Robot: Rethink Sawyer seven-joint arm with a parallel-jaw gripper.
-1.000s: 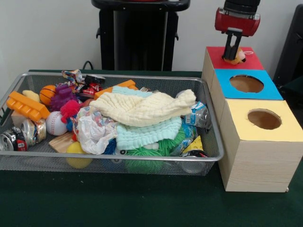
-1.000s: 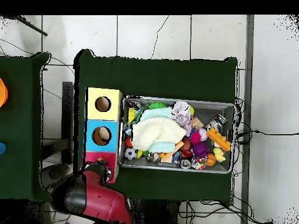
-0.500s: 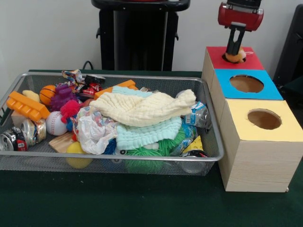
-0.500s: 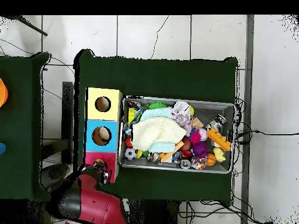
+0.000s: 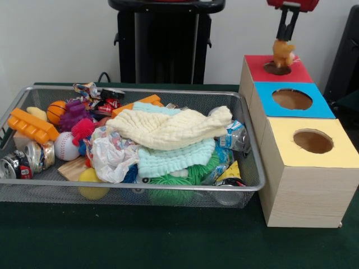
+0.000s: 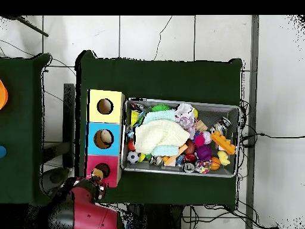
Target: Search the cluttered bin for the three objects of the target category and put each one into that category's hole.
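So compared with a second ago the arm has pulled upward, and the small tan-orange plush toy [image 5: 283, 53] it was holding down at the red-topped wooden box [image 5: 291, 73] has come up with it, so now it dangles clear above the round hole [image 5: 277, 68] instead of sitting in the mouth of it. The black two-finger gripper [image 5: 286, 38] is pinched nearly closed on the very top of the toy, fingers close together with just a tuft of it between them, and most of the red wrist is cut off at the 12 o'clock edge of the front view. My read is that this thing is super light and squishy, nothing fragile or slippery about it, but a floppy plush like that can snag on the hole rim or cling to the pads, so a pinch on the head or upper body like this one seems the sane place to hold it. From above, the toy [image 6: 97, 173] shows at about 9 o'clock of the hole. The silver wire mesh bin [image 5: 247, 120] sits beside the boxes, loaded with clutter under a cream waffle-knit cloth [image 5: 168, 128].
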